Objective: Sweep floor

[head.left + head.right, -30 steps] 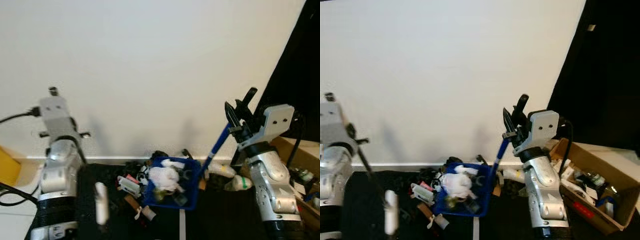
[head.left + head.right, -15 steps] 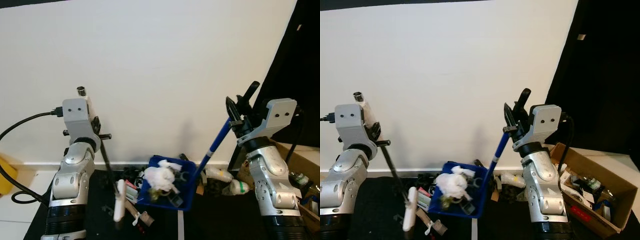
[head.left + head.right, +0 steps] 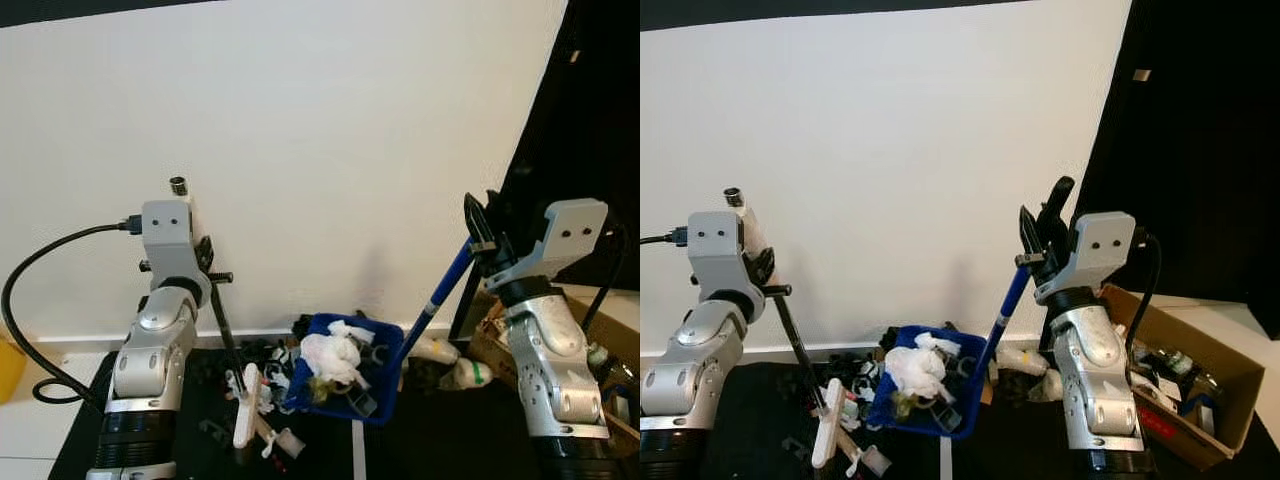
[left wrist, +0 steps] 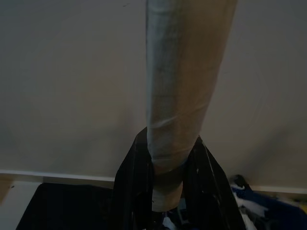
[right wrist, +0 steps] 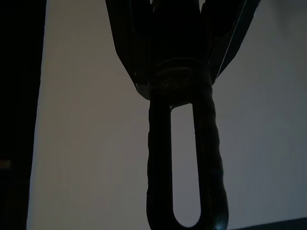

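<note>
Blue dustpan [image 3: 345, 370], lower centre and heaped with litter, is hanging by its handle from the clamping right gripper [image 3: 484, 243] while the left gripper [image 3: 207, 277] is clamping the broom [image 3: 243, 418]; risk: tilting is spilling litter back onto the floor [image 3: 430, 450].

Glossy blue plastic dustpan [image 3: 375, 385], crumpled white paper [image 3: 330, 352], matt cardboard box [image 3: 1200, 395]

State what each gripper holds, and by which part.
Left gripper: the broom, near its handle's top. Right gripper: the blue dustpan, at the end of its long handle.
</note>
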Motion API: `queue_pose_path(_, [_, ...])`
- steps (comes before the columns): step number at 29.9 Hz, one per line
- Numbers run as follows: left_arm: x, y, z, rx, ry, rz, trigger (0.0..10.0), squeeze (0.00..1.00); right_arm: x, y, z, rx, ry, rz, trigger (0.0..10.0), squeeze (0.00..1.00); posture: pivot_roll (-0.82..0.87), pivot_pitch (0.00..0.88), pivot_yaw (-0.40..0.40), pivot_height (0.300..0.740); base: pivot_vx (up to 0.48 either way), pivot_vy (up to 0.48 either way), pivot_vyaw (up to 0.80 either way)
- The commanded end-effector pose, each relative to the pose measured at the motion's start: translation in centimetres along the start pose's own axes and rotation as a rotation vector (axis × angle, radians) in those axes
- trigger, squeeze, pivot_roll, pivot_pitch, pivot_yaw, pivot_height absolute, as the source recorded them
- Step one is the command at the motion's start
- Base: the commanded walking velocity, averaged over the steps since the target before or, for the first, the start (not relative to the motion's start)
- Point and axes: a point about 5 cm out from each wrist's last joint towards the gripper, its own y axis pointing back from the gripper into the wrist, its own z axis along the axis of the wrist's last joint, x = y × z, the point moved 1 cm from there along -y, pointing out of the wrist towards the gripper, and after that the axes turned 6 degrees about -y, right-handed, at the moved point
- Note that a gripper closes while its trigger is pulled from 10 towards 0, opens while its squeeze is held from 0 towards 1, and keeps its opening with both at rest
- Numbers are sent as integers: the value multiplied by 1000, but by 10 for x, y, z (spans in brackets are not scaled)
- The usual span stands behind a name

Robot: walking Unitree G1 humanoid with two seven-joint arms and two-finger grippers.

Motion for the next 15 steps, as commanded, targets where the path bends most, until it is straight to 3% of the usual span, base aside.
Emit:
queue_pose_path(1, [-2,2,1,-26,-12,-2,10000,0,0,0,2,-16,-32,-9,10000,0,7,74,101,740,0,0,0])
queue_pose_path(9, [-6,2,2,-41,-3,-10,10000,0,0,1,-2,0,-33,-8,10000,0,9,76,98,740,0,0,0])
queue_pose_path(15, [-7,2,3,-49,2,-20,10000,0,1,0,-3,6,-39,-2,10000,0,9,77,97,740,0,-425,0])
